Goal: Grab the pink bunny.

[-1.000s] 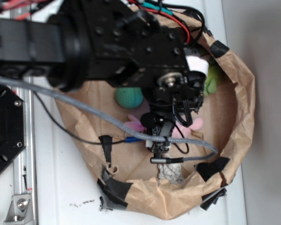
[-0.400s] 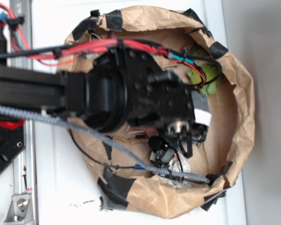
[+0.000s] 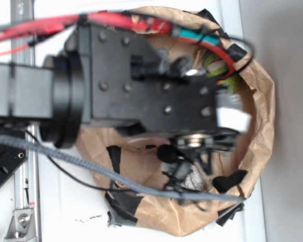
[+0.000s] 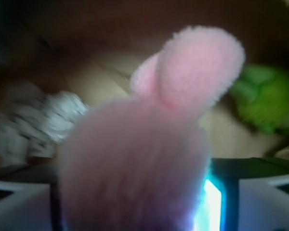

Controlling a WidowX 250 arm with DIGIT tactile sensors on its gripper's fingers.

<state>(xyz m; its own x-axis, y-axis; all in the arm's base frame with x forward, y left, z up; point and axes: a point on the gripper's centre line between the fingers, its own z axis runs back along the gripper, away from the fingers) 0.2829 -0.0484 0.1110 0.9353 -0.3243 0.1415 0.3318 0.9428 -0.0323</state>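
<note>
The pink bunny (image 4: 135,159) fills the middle of the wrist view, with one fluffy part (image 4: 200,65) sticking up away from the camera. My gripper (image 4: 135,197) is shut on it, and its white fingers (image 4: 19,204) show at both lower corners. A bright gap shows between the bunny and the right finger. In the exterior view the black arm (image 3: 141,85) covers the bunny and part of the gripper itself.
The brown paper bag's taped rim (image 3: 265,101) rings the work area. A lime-green plush frog (image 4: 262,98) lies at the right and peeks out beside the arm (image 3: 231,83). A crumpled piece of silver foil (image 4: 33,120) lies at the left and shows near the bag's front wall (image 3: 193,177).
The arm has swung over the bag and now looks larger, closer to the exterior camera. The bunny and green ball, seen on the bag floor a second ago, are now covered.
</note>
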